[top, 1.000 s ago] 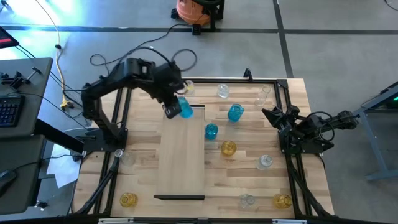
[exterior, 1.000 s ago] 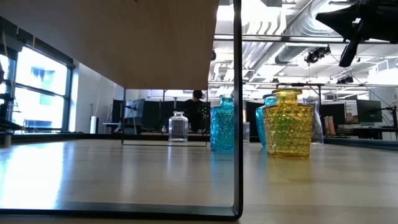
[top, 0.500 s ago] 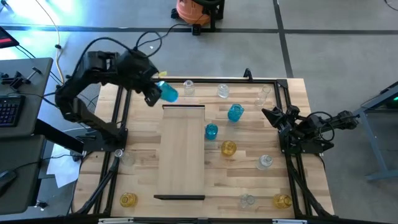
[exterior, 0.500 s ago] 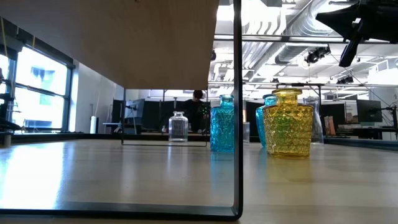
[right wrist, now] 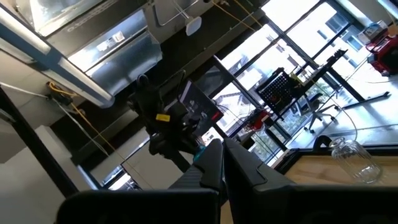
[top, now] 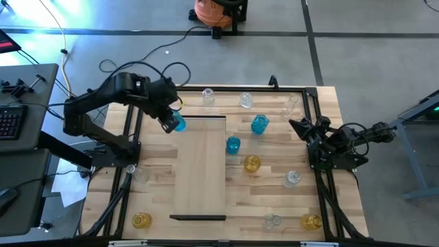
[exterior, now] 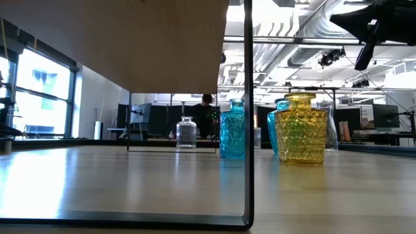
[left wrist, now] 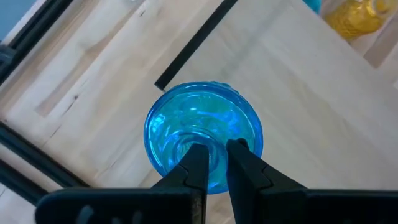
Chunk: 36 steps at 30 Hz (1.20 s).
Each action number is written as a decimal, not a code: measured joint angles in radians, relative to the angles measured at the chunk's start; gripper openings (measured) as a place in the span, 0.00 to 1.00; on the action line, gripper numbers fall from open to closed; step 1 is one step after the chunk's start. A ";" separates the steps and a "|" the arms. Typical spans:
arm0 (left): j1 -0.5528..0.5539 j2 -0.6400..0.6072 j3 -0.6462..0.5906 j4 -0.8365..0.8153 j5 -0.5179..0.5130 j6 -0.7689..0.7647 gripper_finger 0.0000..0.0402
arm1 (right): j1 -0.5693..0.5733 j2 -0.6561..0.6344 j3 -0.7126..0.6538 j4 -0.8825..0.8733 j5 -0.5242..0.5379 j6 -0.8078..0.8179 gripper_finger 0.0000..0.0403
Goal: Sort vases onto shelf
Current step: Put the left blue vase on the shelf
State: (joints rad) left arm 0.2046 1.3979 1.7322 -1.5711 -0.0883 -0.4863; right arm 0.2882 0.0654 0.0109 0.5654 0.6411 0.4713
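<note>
My left gripper [top: 169, 123] is shut on a blue vase [top: 178, 123], which hangs over the far left corner of the shelf [top: 201, 171], a pale wood panel. The left wrist view looks down on this vase [left wrist: 202, 124] past the gripper [left wrist: 217, 149]. Other vases stand on the table: blue ones [top: 259, 124] [top: 233, 145], a yellow one [top: 252, 163] and clear ones [top: 208, 96] [top: 245, 101]. My right gripper [top: 298, 125] waits shut at the table's right side, holding nothing, and points up into the room [right wrist: 219, 149]. My left gripper holds the blue vase at its top, by the neck [left wrist: 216, 138], between two fingers [left wrist: 198, 163] that stand close together. The fingers come from above, pointing steeply down. The vase hangs below them, roughly upright and clear of the shelf and table.
More vases stand near the table's edges: yellow [top: 141, 220] [top: 312, 221], clear [top: 293, 178] [top: 273, 221] [top: 140, 175] [top: 288, 106]. A dark metal frame [top: 310, 103] rims the table. The low view looks under the shelf's panel [exterior: 130, 39] and past its dark leg [exterior: 249, 110].
My left gripper has carried the blue vase from over the shelf's far end toward the table's left edge. It swung out past the far left edge and came back down by the shelf's far left corner, turning as it went. It stays shut on the vase.
</note>
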 joint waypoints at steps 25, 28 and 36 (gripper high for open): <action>-0.060 0.179 0.000 0.070 -0.032 0.053 0.06 | 0.000 0.000 0.000 0.000 0.002 -0.002 0.00; -0.060 0.179 0.000 0.075 -0.026 0.053 0.06 | 0.000 0.000 0.000 0.000 0.002 -0.003 0.00; -0.059 0.185 0.000 0.032 -0.034 0.069 0.07 | 0.000 0.000 0.000 0.000 0.002 -0.004 0.00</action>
State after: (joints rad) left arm 0.1451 1.5829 1.7325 -1.5392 -0.1219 -0.4170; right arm 0.2884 0.0654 0.0109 0.5652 0.6430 0.4671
